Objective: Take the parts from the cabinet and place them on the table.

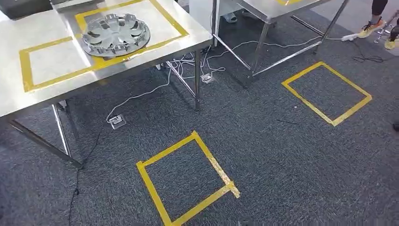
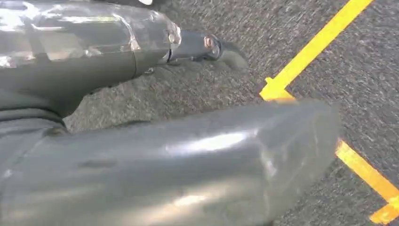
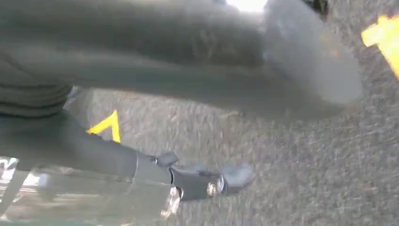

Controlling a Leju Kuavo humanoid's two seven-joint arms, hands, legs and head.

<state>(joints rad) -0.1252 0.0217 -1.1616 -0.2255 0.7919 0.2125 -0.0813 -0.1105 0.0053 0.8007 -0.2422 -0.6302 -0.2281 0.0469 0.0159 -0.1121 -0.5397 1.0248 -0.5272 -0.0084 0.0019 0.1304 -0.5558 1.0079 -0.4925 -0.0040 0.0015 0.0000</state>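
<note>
My left hand [image 2: 188,155] and right hand [image 3: 197,94] hang over carpet, fingers apart, holding nothing. At 11 o'clock, 1 hubcap [image 1: 116,34] lies on the table [image 1: 47,89].

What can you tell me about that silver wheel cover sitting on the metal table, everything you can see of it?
The wheel cover is a round, silver-grey disc that looks like plastic, with spokes fanning out from a central hub and dark openings between them. It lies flat on the steel table, toward the near edge. It rests across the yellow tape that marks out two squares, mostly inside the farther square and overlapping the line they share. Nothing else touches it.
</note>
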